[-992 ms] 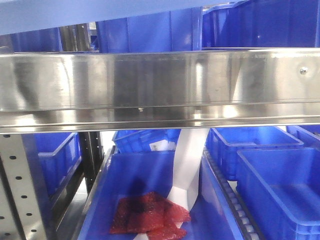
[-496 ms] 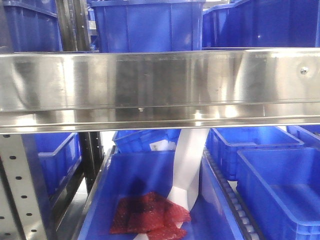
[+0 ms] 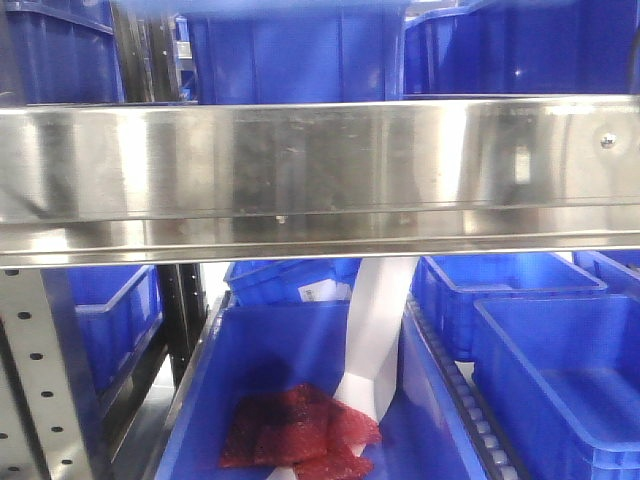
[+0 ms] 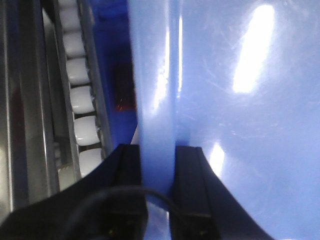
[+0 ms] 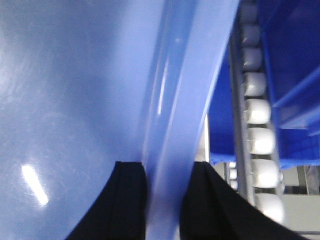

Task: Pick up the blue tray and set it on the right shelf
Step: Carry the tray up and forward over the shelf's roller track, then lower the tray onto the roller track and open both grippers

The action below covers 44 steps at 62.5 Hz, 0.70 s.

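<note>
- Post [image 3: 42, 390] of perforated steel stands at the far left of the front view. It sits under the left end of the shelf, whose broad shiny lip spans the full width.
- Left gripper [image 4: 157, 152]: the jaws are pinched narrow on the flared rim of the blue tray [image 4: 240, 125]. A roller track [image 4: 80, 95] runs just beside it on the left.
- The tray hangs between the two arms, held by opposite rims. The front view does not show it clearly, so I cannot tell its height against the lip.
- Right gripper [image 5: 165, 167]: the jaws are clamped the same way on the tray's other rim. White rollers [image 5: 257, 112] and a deep blue bin [image 5: 295, 55] lie just to the right.
- Risk: the glossy rim looks thin and slick. If one arm leads the other, the tray could twist and slide out of a pinch.
- Risk: if the tray comes in low, its far edge may catch the steel lip. It could also bump the deep bins [image 3: 290, 50] behind the lip, which seem to leave little room.
</note>
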Available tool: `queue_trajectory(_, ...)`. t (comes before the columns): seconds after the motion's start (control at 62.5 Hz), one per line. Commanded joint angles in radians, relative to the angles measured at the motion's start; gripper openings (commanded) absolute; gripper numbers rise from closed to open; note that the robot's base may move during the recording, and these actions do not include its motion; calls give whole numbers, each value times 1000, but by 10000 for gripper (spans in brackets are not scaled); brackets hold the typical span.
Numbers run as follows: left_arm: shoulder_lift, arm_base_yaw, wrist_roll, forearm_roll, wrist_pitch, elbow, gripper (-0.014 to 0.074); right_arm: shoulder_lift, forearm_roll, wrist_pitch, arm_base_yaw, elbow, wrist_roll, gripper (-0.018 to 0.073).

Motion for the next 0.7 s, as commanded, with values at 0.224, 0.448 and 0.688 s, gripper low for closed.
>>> queue_trajectory(0.224,45,34,-7,-28,-55,-36,-47,96,54,-142,10,-39,-48,55)
queue_trajectory(0.448,92,36,-7,-30,-51,-36,-43,142,54,-169,10,-42,-48,56)
queue_trajectory(0.688,113,38,2,-33,-44,-36,242,151,54,-170,8,-42,-48,194)
